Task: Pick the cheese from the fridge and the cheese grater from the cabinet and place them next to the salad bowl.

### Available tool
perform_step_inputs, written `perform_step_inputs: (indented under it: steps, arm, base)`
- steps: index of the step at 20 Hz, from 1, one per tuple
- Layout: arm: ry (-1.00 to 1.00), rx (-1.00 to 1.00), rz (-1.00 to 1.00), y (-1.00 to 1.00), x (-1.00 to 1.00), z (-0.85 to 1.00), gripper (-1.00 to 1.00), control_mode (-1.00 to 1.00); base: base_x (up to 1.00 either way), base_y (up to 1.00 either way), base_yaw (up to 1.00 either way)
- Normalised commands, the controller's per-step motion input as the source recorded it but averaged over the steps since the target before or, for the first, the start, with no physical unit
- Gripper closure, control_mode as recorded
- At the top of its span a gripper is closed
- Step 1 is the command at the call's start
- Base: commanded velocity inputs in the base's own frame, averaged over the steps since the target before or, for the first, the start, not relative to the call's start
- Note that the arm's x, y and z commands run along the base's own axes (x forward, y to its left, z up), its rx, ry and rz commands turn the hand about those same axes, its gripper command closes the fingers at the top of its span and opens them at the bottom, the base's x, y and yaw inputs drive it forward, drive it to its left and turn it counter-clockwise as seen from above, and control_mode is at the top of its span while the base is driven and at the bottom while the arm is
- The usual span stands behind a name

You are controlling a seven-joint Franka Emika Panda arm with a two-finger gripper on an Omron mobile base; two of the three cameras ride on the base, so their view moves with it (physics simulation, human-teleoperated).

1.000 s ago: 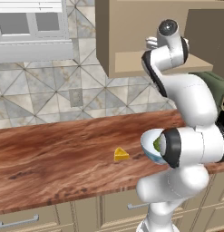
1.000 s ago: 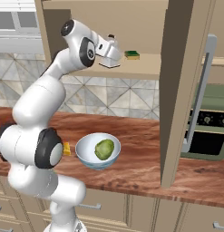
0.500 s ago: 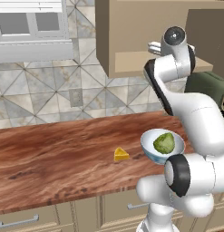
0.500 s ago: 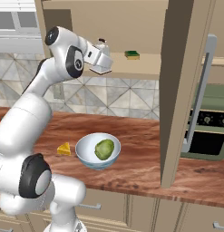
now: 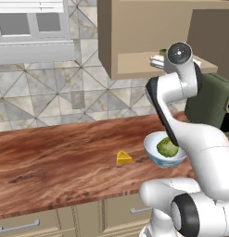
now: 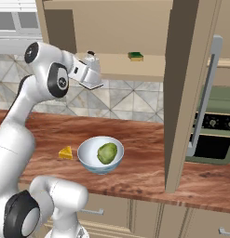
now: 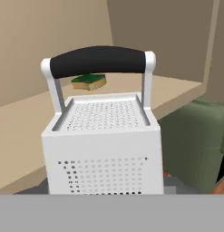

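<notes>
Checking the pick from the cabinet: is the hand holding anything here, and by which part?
The hand appears to hold the cheese grater low on its perforated body; its dark top handle is free. The exact contact is hidden.

We see the cheese grater point(image 7: 102, 131) directly ahead of our fingers, held in the air just in front of the cabinet point(image 6: 130, 35) shelf. A sponge block point(image 7: 89, 81) lies beyond it, deeper on that shelf. Well below our fingers on the counter point(image 5: 55, 162), the cheese point(image 5: 124, 157) sits just beside the salad bowl point(image 5: 155, 155), apart from it.
</notes>
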Motion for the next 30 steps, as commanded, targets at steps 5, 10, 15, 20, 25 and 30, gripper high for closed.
perform_step_inputs:
  steps: [5, 10, 15, 20, 25, 30]
  arm:
    - [0.00, 0.00, 0.00, 0.33, -0.60, -0.26, 1.00, -1.00]
    - [0.01, 0.00, 0.00, 0.38, -0.46, -0.32, 1.00, -1.00]
    - [0.12, 0.00, 0.00, 0.40, -0.21, -0.46, 1.00, -1.00]
    - [0.03, 0.00, 0.00, 0.46, -0.11, -0.45, 1.00, -1.00]
    - [0.00, 0.00, 0.00, 0.51, 0.00, -0.47, 1.00, -1.00]
    - [0.00, -0.02, 0.00, 0.48, 0.00, -0.52, 1.00, -1.00]
  base:
    - [0.00, 0.00, 0.00]
    - [0.00, 0.00, 0.00]
    - [0.00, 0.00, 0.00]
    - [0.00, 0.00, 0.00]
    - [0.00, 0.00, 0.00]
    - [0.00, 0.00, 0.00]
